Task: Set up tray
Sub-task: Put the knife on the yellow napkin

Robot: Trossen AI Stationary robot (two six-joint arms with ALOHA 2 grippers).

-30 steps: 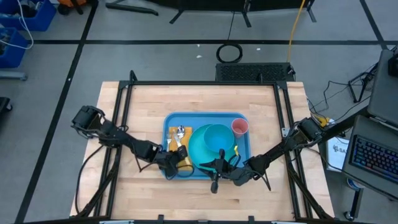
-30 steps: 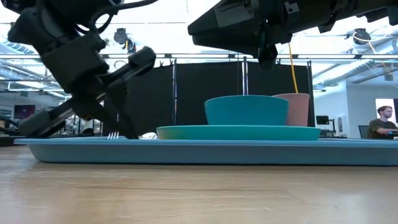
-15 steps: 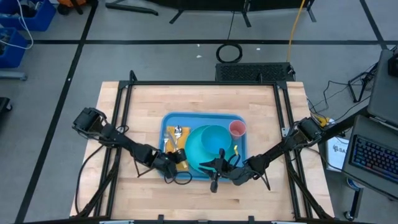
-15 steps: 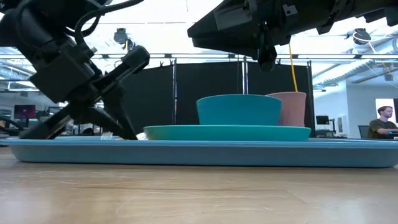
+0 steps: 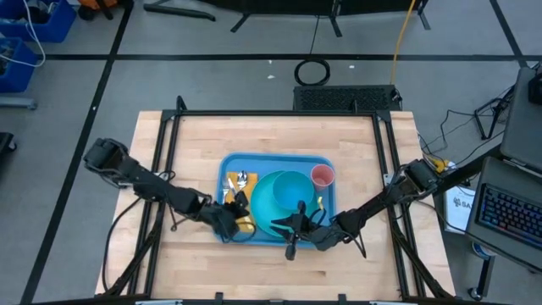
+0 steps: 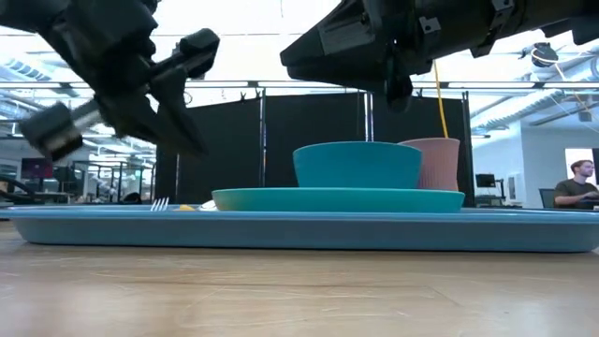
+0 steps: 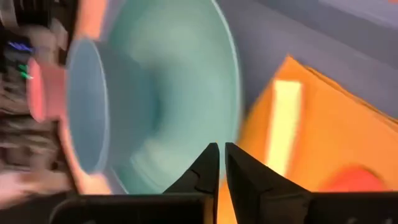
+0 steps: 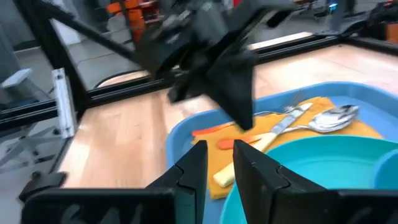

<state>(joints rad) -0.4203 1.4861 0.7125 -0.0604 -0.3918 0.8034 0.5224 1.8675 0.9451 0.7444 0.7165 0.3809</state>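
The light-blue tray (image 5: 234, 164) lies in the middle of the table. It carries a teal plate (image 5: 269, 212) with a teal bowl (image 6: 357, 165) on it, a pink cup (image 5: 323, 175), and a yellow-orange napkin (image 8: 297, 135) bearing a spoon (image 8: 336, 118), knife and fork. My left gripper (image 7: 221, 153) hangs shut and empty above the tray's near left corner, over the napkin. My right gripper (image 8: 219, 163) hovers open above the plate's near rim, clear of plate and bowl (image 6: 401, 94).
A black frame (image 5: 279, 113) borders the wooden tabletop; bare wood lies on all sides of the tray. Beyond the right edge stand a keyboard (image 5: 512, 216) and cables. A person sits far off in the room (image 6: 573, 183).
The tray with its load slid a little toward the table's left edge, then stopped. My left gripper, which was down at the tray's near left corner, has risen clear of it and rolled.
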